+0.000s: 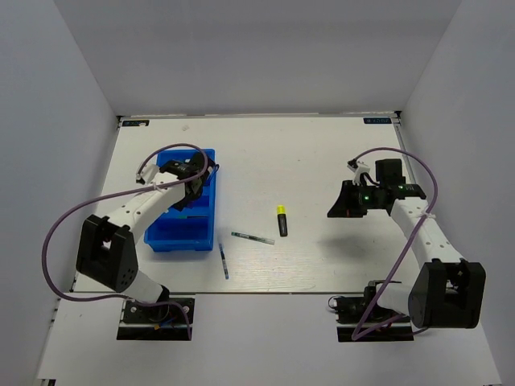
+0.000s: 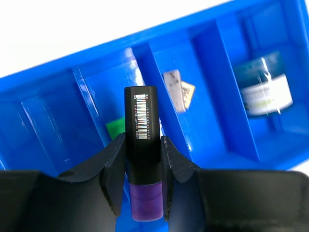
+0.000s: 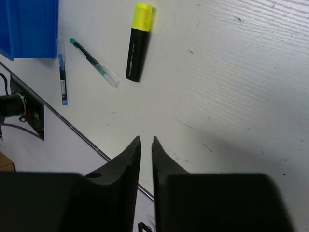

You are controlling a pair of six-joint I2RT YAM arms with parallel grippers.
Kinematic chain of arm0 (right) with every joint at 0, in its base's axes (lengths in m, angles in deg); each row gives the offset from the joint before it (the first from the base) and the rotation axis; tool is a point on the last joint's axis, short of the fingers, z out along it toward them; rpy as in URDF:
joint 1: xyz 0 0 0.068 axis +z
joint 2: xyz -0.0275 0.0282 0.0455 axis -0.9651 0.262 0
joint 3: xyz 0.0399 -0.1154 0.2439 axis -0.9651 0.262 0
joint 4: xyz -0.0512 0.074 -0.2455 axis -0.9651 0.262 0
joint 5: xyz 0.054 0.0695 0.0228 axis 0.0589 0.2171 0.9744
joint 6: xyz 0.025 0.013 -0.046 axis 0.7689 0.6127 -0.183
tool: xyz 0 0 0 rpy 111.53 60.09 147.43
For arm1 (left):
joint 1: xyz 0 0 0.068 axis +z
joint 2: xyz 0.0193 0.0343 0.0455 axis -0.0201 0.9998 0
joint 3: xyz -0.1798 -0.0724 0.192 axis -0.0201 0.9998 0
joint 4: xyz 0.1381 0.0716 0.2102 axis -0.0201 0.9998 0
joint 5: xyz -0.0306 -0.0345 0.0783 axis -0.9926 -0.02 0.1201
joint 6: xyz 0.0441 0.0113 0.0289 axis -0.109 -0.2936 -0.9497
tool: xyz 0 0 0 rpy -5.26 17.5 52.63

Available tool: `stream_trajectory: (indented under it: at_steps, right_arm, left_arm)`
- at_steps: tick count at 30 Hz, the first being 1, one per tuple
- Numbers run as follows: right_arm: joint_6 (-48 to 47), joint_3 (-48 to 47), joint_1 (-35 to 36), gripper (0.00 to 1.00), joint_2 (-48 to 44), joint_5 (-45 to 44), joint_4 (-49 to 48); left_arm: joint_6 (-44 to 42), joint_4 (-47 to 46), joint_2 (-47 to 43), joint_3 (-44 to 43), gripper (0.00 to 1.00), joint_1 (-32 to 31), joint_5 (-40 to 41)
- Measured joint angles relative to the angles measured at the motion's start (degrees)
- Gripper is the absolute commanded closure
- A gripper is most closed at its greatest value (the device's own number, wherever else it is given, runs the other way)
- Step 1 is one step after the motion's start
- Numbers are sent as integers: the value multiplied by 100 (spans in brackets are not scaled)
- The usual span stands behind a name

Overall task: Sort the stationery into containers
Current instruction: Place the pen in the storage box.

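Left gripper [image 2: 141,186] jaws clench the purple-tipped marker [image 2: 142,145] over the blue tray [image 2: 270,24]; releasing off-centre could straddle a divider. Right gripper [image 3: 145,145] jaws nearly closed, empty.

Purple-tipped black marker [image 2: 143,145] over blue tray [image 2: 212,63], yellow-capped highlighter [image 1: 282,219] on table

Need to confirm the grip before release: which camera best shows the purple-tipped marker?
The left wrist view: the purple-tipped marker fills the frame, clamped in the left pincer above the blue tray. In the top view the left arm hides it. The right wrist view misses it entirely.
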Motion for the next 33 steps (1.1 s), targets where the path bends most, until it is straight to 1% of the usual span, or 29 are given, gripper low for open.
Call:
stream_trajectory:
  at_steps: [2, 3, 4, 5, 6, 7, 8, 9, 12, 14, 15, 16, 19, 20, 22, 23, 24, 26, 27, 28, 29, 30, 31, 33]
  right_arm:
    - [-31, 0, 0, 70, 48, 39, 4]
    - [-48, 0, 0, 61, 81, 76, 13]
    - [-55, 0, 0, 57, 116, 105, 31]
    - [-96, 0, 0, 54, 151, 131, 39]
    - [-136, 0, 2, 47, 192, 153, 46]
    - [-157, 0, 2, 45, 223, 160, 57]
    - [-199, 0, 7, 45, 260, 168, 72]
    - [-210, 0, 15, 44, 286, 173, 83]
    - [-219, 0, 68, 44, 367, 122, 162]
    - [-219, 0, 120, 44, 411, 72, 184]
    - [-216, 0, 162, 44, 433, 42, 186]
    - [-216, 0, 201, 44, 461, 11, 188]
    - [-210, -2, 352, 44, 562, -101, 188]
    - [-205, -2, 402, 46, 592, -144, 186]
    - [-199, -2, 514, 48, 649, -236, 179]
    - [-166, -2, 592, 50, 684, -310, 173]
    - [-120, -11, 662, 52, 732, -380, 162]
    - [-4, -50, 826, 56, 879, -557, 129]
    - [68, -85, 927, 58, 990, -643, 87]
    - [138, -120, 1047, 60, 1108, -741, 24]
    - [210, -146, 1165, 61, 1213, -839, -46]
    - [284, -157, 1303, 61, 1309, -946, -138]
    - [361, -184, 1443, 61, 1394, -1069, -181]
    - [549, -267, 1829, 52, 1561, -1451, -299]
  left_arm:
    - [2, -46, 87, 0, 91, 118, -37]
    - [4, -76, 146, 0, 88, 166, -61]
    - [4, -87, 219, 0, 85, 208, -76]
    - [4, -98, 304, -7, 75, 249, -94]
    - [4, -105, 402, -17, 69, 278, -111]
    - [7, -103, 507, -39, 65, 304, -136]
    - [7, -103, 610, -68, 55, 332, -155]
    - [4, -103, 693, -96, 51, 352, -175]
    - [13, -131, 855, -149, 40, 413, -269]
    - [2, -149, 887, -151, 38, 446, -321]
    - [0, -168, 896, -151, 33, 463, -343]
    - [-17, -188, 896, -151, 31, 481, -365]
    - [-61, -247, 896, -164, 31, 529, -420]
    - [-94, -262, 896, -164, 31, 535, -433]
    - [-160, -319, 885, -164, 41, 540, -455]
    - [-262, -382, 866, -164, 47, 542, -476]
    - [-380, -472, 817, -162, 64, 533, -498]
    - [-715, -686, 640, -149, 82, 466, -564]
    - [-1012, -835, 479, -140, 86, 398, -625]
    - [-1338, -1019, 310, -120, 88, 337, -693]
    - [-1751, -1220, 94, -105, 86, 289, -833]
    - [-2251, -1484, -149, -48, 81, 249, -1134]
    - [-2756, -1720, -396, 11, 62, 234, -1436]
    - [-3637, -2028, -828, 90, 46, 243, -2173]
